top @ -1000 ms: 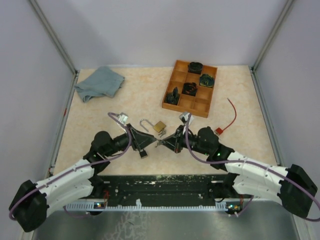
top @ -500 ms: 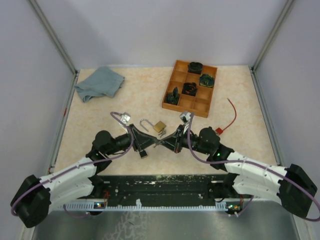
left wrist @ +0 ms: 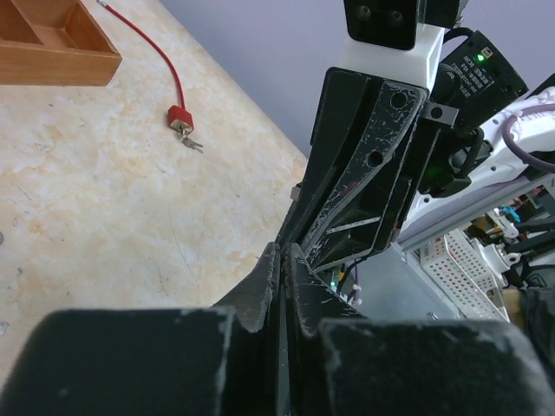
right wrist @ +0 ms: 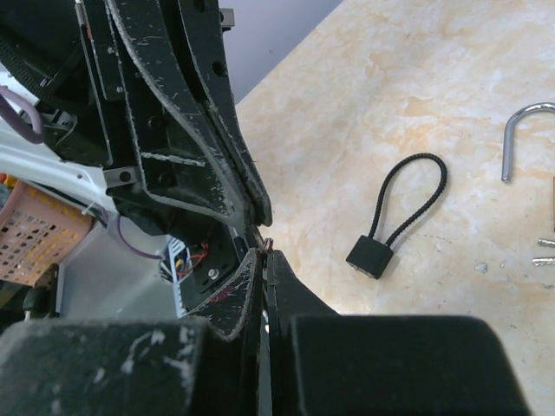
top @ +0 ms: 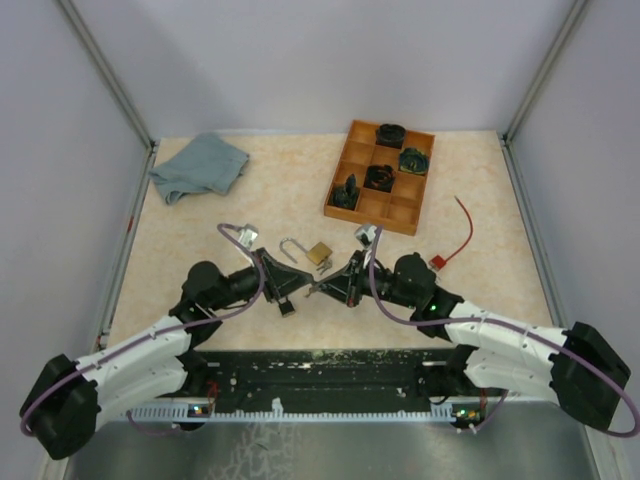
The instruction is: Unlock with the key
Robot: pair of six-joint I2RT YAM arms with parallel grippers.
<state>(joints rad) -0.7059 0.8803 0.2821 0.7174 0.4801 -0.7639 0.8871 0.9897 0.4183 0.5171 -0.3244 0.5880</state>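
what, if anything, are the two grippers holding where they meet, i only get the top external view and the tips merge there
Observer: right wrist view shows the right gripper shut, tip to tip with the left gripper; anything pinched is too small to tell.
Operator: anything lying near them
Observer: a small black lock with a cord loop, flat on the table.
Operator: any keys further right
Observer: left wrist view shows small keys at the red lock.
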